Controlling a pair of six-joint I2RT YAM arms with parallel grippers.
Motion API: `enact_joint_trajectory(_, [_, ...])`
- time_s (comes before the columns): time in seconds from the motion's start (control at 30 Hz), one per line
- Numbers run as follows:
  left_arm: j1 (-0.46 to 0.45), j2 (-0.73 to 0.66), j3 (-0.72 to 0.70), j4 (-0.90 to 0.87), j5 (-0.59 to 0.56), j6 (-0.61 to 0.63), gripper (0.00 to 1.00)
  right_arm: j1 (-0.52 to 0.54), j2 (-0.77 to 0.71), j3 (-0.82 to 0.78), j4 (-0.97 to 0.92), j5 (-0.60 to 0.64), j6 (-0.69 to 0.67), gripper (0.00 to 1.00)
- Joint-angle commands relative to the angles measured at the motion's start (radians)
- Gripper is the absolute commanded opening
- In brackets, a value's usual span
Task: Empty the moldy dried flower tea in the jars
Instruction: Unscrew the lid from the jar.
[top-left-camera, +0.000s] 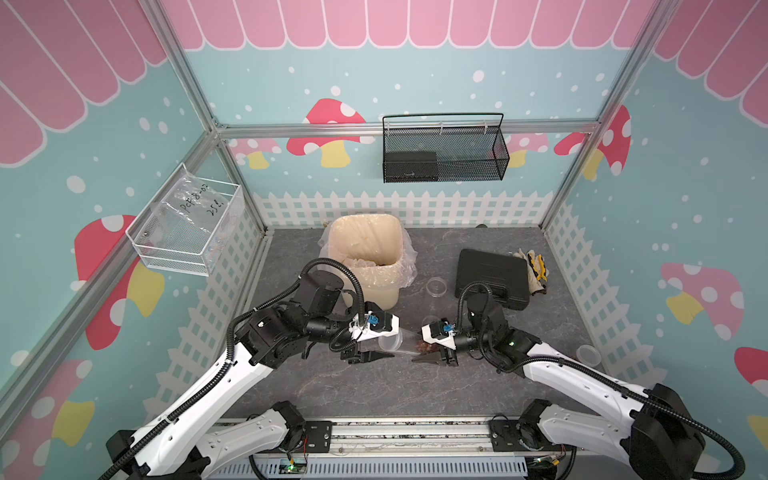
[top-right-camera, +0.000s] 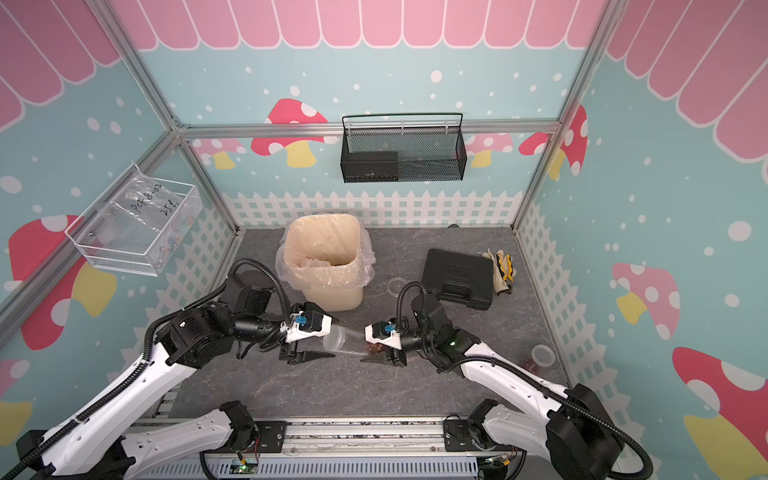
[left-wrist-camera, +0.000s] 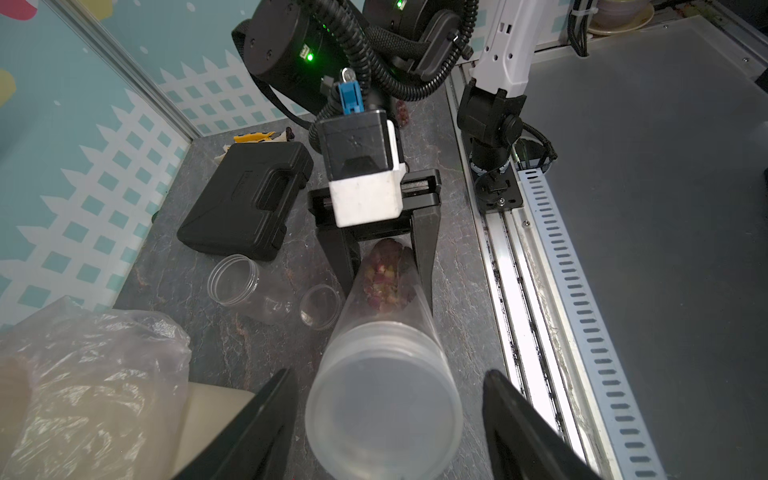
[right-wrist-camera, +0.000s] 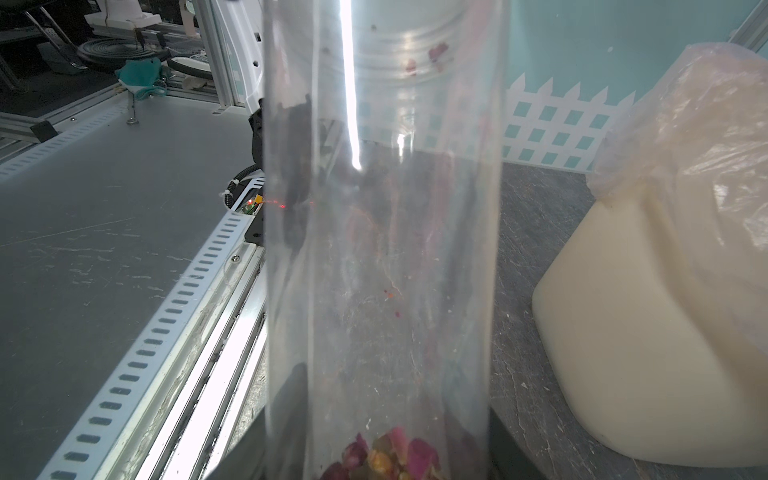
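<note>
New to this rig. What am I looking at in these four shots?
Two robot arms on a grey table. Two pictures look down from overhead; the other two come from cameras on each wrist. The right hand grips a clear jar sideways by its base, dried flower tea inside. The left hand is open around its other end. On the table: a lined cream bin, a black case, gloves, a loose lid and another jar.

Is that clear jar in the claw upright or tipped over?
Tipped: the jar lies on its side in the right claw, flower tea bunched at its gripped end.
</note>
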Motion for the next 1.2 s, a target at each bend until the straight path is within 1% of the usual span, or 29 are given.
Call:
enact_joint_trajectory(0.0, [-0.006,0.011,0.016,-0.019,-0.036,0.044,0.73,0.005,0.0,0.025,0.002,-0.036,-0.017,0.01])
enact_joint_trajectory(0.07, [-0.005,0.013,0.014,-0.019,-0.041,0.05,0.72,0.006,0.0,0.025,0.003,-0.037,-0.017,0.01])
enact_joint_trajectory(0.13, [-0.006,0.014,0.016,-0.019,-0.041,0.052,0.69,0.005,0.0,0.025,0.002,-0.033,-0.017,0.01])
enact_joint_trajectory(0.4, [-0.007,0.021,0.019,-0.018,-0.032,0.032,0.45,0.005,0.001,0.033,0.001,-0.032,-0.012,0.01])
enact_joint_trajectory(0.5, [-0.007,0.028,0.035,-0.019,-0.012,-0.028,0.38,0.006,-0.006,0.038,0.001,0.004,-0.012,0.0])
enact_joint_trajectory(0.57, [-0.007,0.043,0.062,-0.018,-0.01,-0.116,0.32,0.005,-0.017,0.04,0.005,0.062,-0.011,0.0])
enact_joint_trajectory(0.63, [-0.007,0.061,0.085,-0.001,-0.014,-0.264,0.24,0.005,-0.032,0.036,0.018,0.128,-0.008,0.0])
enact_joint_trajectory(0.67, [-0.008,0.073,0.094,0.022,-0.034,-0.385,0.18,0.005,-0.042,0.03,0.03,0.158,-0.011,0.0])
enact_joint_trajectory(0.7, [-0.007,0.086,0.104,0.051,-0.069,-0.516,0.09,0.005,-0.049,0.021,0.044,0.186,-0.012,0.0])
enact_joint_trajectory(0.73, [-0.008,0.099,0.114,0.069,-0.111,-0.636,0.03,0.005,-0.055,0.014,0.06,0.21,-0.009,0.0])
enact_joint_trajectory(0.77, [-0.008,0.111,0.13,0.077,-0.167,-0.769,0.0,0.005,-0.063,0.005,0.079,0.238,-0.002,0.0])
enact_joint_trajectory(0.8, [-0.01,0.121,0.143,0.074,-0.195,-0.892,0.0,0.005,-0.069,-0.004,0.099,0.267,0.007,0.0])
enact_joint_trajectory(0.9, [-0.011,0.126,0.139,0.074,-0.228,-1.193,0.0,0.005,-0.085,-0.027,0.152,0.342,0.027,0.0])
enact_joint_trajectory(0.97, [-0.011,0.126,0.13,0.073,-0.23,-1.337,0.0,0.005,-0.092,-0.033,0.172,0.384,0.033,0.0])
enact_joint_trajectory(1.0, [-0.011,0.126,0.126,0.072,-0.221,-1.379,0.04,0.006,-0.095,-0.035,0.177,0.402,0.033,0.0])
enact_joint_trajectory(1.07, [-0.013,0.122,0.122,0.071,-0.215,-1.428,0.08,0.005,-0.101,-0.041,0.181,0.427,0.035,0.0])
enact_joint_trajectory(1.13, [-0.017,0.125,0.118,0.075,-0.212,-1.438,0.19,0.005,-0.108,-0.046,0.186,0.43,0.036,0.0])
enact_joint_trajectory(1.17, [-0.019,0.125,0.116,0.081,-0.205,-1.425,0.26,0.004,-0.111,-0.049,0.19,0.425,0.039,0.0])
